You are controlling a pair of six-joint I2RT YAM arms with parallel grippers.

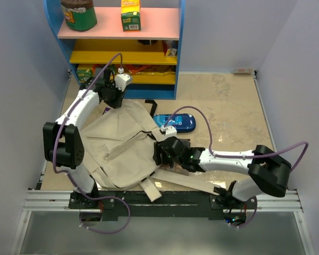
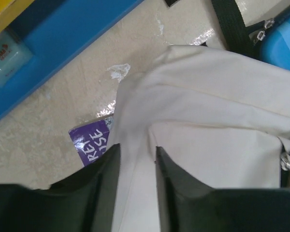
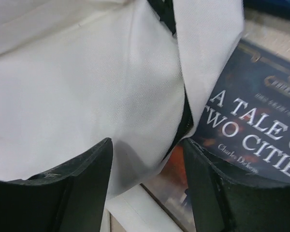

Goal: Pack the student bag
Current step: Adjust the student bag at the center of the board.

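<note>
here's the student bag [image 1: 122, 146], sprawled flat across the middle of the table [image 1: 228, 101], its far corner up by the blue shelf unit [image 1: 149, 92] and its straps [image 1: 150, 188] trailing toward the near edge. left gripper [image 2: 137, 152] sits over that far-left corner, jaws a narrow gap apart, cream cloth running through the gap, smooth and not bunched, so i read it as loose rather than biting. right gripper [image 3: 146, 142] is at the bag's right edge, jaws standing wide, a flap of canvas between them and nothing clamped. under that flap a tale of two cities [image 3: 251, 121] lies partly covered; a purple book [image 2: 93, 145] peeks from under the far corner; the blue pencil case [image 1: 175, 122] lies just beyond the bag. now the handling: this looks like light, floppy canvas, likely to sag and fold shut if one side goes free, neither slippery nor fragile. best bet is a hem or seam by the opening, one gripper each side, pinching a single layer so the mouth gapes.
</note>
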